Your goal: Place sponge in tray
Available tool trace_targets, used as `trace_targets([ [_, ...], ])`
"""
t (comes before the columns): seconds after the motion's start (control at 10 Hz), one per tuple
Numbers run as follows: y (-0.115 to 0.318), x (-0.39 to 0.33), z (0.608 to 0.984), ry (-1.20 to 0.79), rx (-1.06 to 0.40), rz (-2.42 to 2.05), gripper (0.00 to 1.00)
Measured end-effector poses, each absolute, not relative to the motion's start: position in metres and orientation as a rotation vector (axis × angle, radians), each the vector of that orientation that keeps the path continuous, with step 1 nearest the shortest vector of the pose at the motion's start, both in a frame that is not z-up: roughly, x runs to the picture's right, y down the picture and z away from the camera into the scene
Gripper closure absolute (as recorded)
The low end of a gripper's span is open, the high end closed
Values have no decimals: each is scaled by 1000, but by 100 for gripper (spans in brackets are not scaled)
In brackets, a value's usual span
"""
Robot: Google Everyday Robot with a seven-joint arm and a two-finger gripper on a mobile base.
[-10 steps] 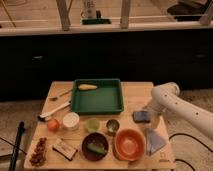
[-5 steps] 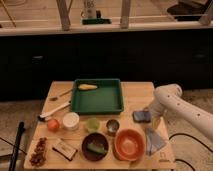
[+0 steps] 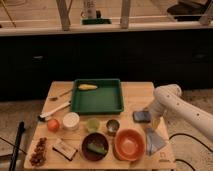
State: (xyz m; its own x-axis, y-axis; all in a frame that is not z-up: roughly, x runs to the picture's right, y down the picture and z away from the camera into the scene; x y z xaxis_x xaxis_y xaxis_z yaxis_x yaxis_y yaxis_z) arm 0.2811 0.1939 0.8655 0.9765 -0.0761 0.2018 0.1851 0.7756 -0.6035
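The sponge, a small blue-grey block, lies on the wooden table to the right of the tray. The tray is dark green and rectangular, at the middle back of the table, with a yellow item in its far left corner. My gripper hangs at the end of the white arm at the table's right edge, right beside the sponge, low over the table.
In front of the tray stand a white cup, a green cup and a metal can. An orange bowl, a dark bowl, a pale blue cloth and a brown-and-white block line the front edge.
The arm has shifted slightly to the right and settled by the sponge. The sponge and the other things have not moved.
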Motion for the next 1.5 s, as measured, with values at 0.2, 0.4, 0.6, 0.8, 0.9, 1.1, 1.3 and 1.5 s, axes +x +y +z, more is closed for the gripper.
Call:
trace_targets([
  [0.2,189,272,866,-175,-666,-158,20],
  [0.4,187,270,867,-177,-668,-165,20],
  [0.6,183,265,869,-186,-671,-171,20],
  [0.8,182,263,871,-199,-675,-163,27],
  [0.9,181,262,872,-210,-678,-149,38],
  [1.1,182,264,872,-218,-695,-125,59],
  [1.3,181,260,872,-228,-707,-114,76],
  [1.5,181,258,870,-243,-722,-108,97],
])
